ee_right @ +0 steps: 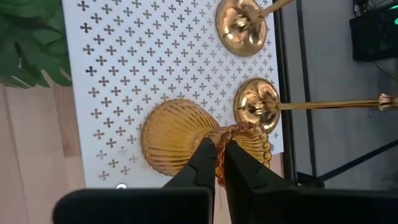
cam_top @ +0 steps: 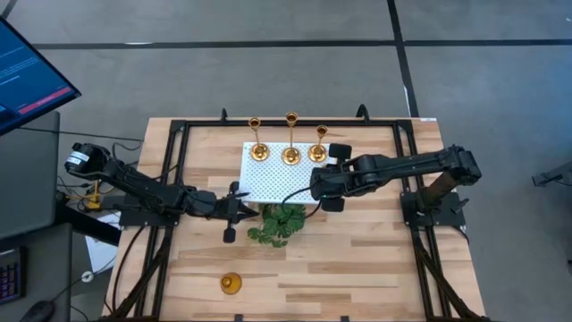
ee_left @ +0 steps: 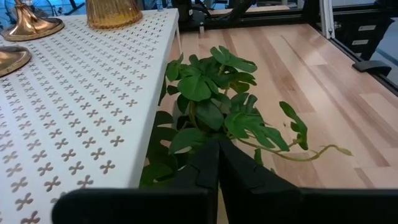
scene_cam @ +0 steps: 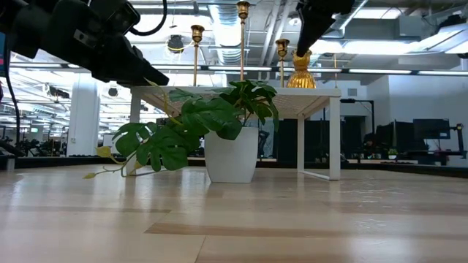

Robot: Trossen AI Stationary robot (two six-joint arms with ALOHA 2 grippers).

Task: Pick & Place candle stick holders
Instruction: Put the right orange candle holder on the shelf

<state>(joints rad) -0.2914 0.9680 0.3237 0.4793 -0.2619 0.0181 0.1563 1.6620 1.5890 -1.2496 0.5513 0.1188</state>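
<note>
Short ribbed candle stick holder [ee_right: 177,144] on white perforated platform [ee_right: 124,68], rim pinched in right hand [ee_right: 217,163], closed on it. Three tall candle stick holders [cam_top: 290,154] in a row just beyond. Another short holder [cam_top: 231,283] alone on table [cam_top: 375,268]. Left hand [ee_left: 217,163] closed, empty, beside green plant [ee_left: 217,112].

Counting from the white perforated platform [cam_top: 268,183]: three tall candle stick holders [cam_top: 291,154] stand in a row along its far edge, each with a thin stem, a round base and a cup top. Two short amber-gold holders show: one [ee_right: 177,143] sits on the platform beside the tall row, and the other [cam_top: 231,284] rests on the wooden table [cam_top: 375,268] well apart from the platform, near the table's front edge. That makes five holders. One green leafy plant [cam_top: 279,224] sits just beside the platform's near edge. Two dark arms reach toward the platform, one from each side.
</note>
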